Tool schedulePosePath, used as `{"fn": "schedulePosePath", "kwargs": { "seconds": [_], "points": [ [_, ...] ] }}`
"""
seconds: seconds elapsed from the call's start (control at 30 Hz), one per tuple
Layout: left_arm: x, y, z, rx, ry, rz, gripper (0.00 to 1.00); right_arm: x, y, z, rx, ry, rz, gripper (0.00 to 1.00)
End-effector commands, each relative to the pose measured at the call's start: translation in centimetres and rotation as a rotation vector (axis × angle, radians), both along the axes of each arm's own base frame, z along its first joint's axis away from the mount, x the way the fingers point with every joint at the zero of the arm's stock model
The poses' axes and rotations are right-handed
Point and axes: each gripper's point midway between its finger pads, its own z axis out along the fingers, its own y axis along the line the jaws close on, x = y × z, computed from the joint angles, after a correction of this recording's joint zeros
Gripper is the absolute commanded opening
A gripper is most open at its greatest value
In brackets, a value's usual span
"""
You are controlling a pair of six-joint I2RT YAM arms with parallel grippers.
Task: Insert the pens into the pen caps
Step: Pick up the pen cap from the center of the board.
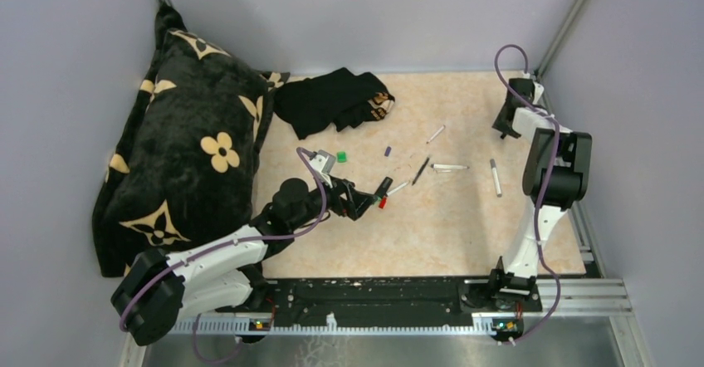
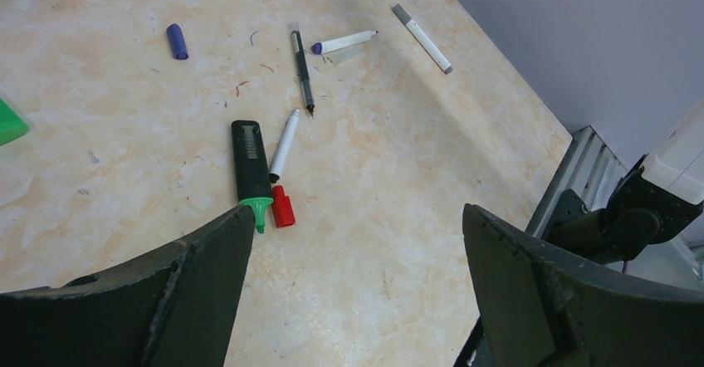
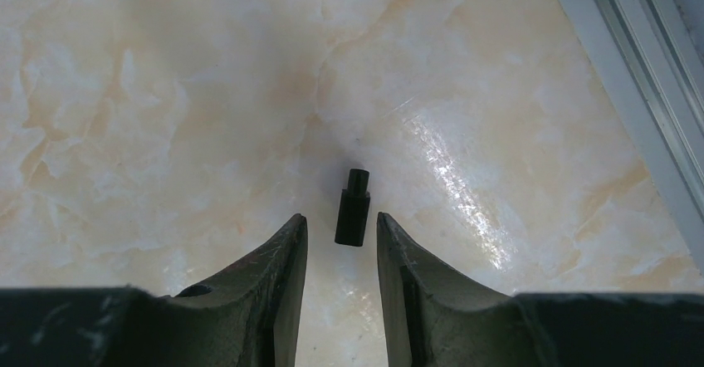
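Note:
My right gripper (image 3: pixel 340 217) points down at the table's back right corner (image 1: pixel 504 126). It is open, and a small black pen cap (image 3: pixel 353 207) lies on the table between its fingertips with a gap on each side. My left gripper (image 2: pixel 357 213) is wide open and empty, hovering mid-table (image 1: pixel 365 198). Just beyond its left finger (image 2: pixel 207 267) lie the thick black marker with a green tip (image 2: pixel 251 170), a red cap (image 2: pixel 283 206) and a white pen (image 2: pixel 284 144). Farther off lie a thin black pen (image 2: pixel 303 70), two more white pens (image 2: pixel 344 42) (image 2: pixel 422 37), a purple cap (image 2: pixel 176 41) and a green block (image 2: pixel 10 122).
A large black cushion with tan flowers (image 1: pixel 187 155) fills the left side. A black cloth (image 1: pixel 336 100) lies at the back centre. A metal rail (image 3: pixel 631 76) runs close to the right of the black cap. Grey walls enclose the table.

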Motion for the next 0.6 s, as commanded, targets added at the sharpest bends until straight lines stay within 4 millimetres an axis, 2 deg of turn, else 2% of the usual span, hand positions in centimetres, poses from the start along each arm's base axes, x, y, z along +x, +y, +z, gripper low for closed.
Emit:
{"fn": "schedulePosePath", "kwargs": {
  "seconds": [0.0,0.23,0.57],
  "points": [
    [0.1,0.3,-0.8,0.017,0.017,0.006,0.98,1.6,-0.3,0.7,0.014,-0.031,-0.005,0.35],
    [0.1,0.4,-0.8,0.015,0.019,0.011,0.98,1.5,-0.3,-0.7,0.021,0.004,-0.019,0.32],
    [0.2,0.3,-0.7,0.014,0.023,0.009,0.98,1.0,-0.3,-1.8,0.045,0.024,-0.001,0.15]
  ]
}}
